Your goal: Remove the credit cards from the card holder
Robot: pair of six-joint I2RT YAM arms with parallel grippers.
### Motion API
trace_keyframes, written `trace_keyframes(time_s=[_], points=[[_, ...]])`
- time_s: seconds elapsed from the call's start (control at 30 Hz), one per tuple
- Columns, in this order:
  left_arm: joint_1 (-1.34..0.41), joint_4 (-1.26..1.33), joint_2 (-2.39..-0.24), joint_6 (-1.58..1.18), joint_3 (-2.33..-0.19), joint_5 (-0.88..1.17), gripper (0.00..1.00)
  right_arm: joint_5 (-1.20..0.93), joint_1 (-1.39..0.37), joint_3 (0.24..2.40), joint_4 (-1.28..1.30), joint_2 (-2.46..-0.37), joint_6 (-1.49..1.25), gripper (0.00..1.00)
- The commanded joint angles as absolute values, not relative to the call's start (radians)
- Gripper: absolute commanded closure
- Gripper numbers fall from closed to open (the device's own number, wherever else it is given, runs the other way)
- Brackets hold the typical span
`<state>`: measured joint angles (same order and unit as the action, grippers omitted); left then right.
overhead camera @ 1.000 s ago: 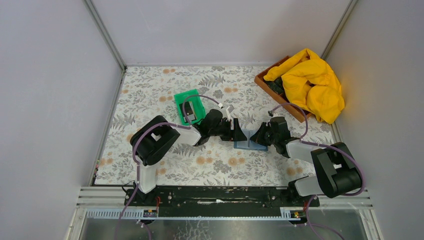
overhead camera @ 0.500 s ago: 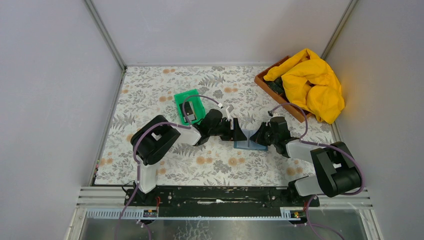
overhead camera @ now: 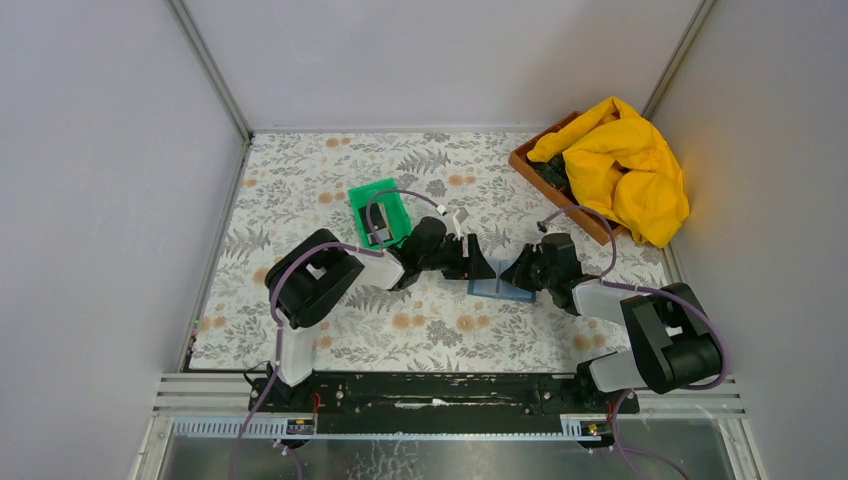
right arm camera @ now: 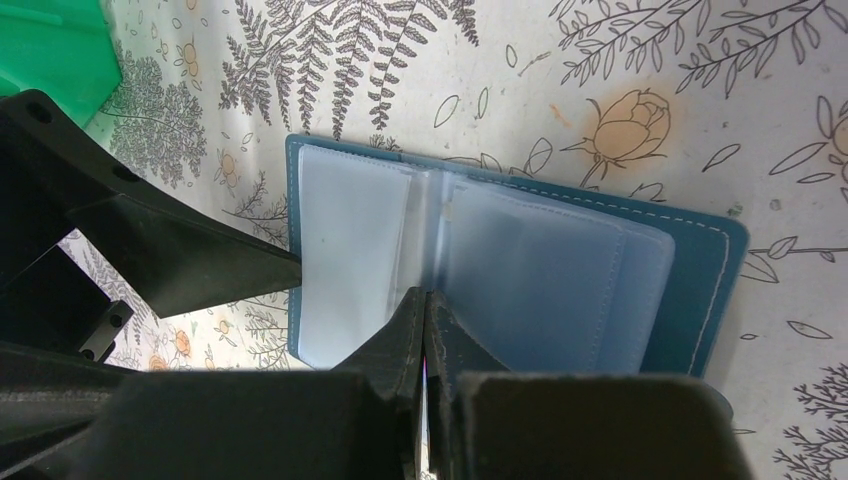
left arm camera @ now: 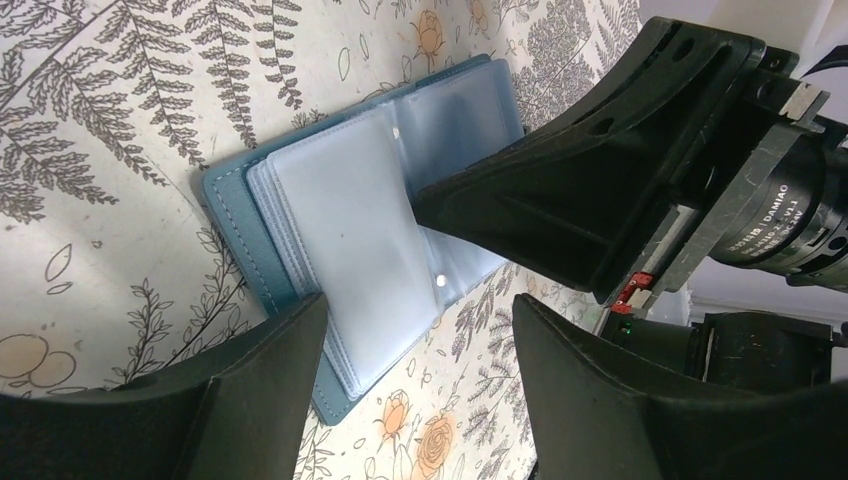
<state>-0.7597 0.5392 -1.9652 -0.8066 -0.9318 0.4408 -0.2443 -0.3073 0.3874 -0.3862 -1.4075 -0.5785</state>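
In the overhead view's upper left of centre, a green tray [overhead camera: 392, 197] on the floral bench [overhead camera: 300, 170] holds a dark grey credit card [overhead camera: 378, 222]. Just right of it, the left gripper [overhead camera: 478, 262] hangs with its fingers [left arm camera: 260, 390] spread wide over the steel-blue card holder [overhead camera: 495, 292], which lies open at mid-frame with its clear sleeves fanned. The right gripper [overhead camera: 516, 274], fingers [right arm camera: 400, 340] pinched together, has its tips at the holder's central fold. A wooden crate [overhead camera: 527, 160] heaped with yellow cloth [overhead camera: 620, 165] fills the upper right.
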Motion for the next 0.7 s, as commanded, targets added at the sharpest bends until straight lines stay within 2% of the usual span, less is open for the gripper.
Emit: trace_keyframes(time_s=[0.0, 0.67], points=[[-0.815, 0.627, -2.015, -0.851, -0.971, 0.487, 0.25, -0.253, -0.319, 0.36, -0.325, -1.44, -0.569, 1.0], [-0.842, 0.666, -2.03, -0.901, -1.051, 0.491, 0.25, -0.273, -0.319, 0.352, -0.338, -1.444, -0.567, 1.0]])
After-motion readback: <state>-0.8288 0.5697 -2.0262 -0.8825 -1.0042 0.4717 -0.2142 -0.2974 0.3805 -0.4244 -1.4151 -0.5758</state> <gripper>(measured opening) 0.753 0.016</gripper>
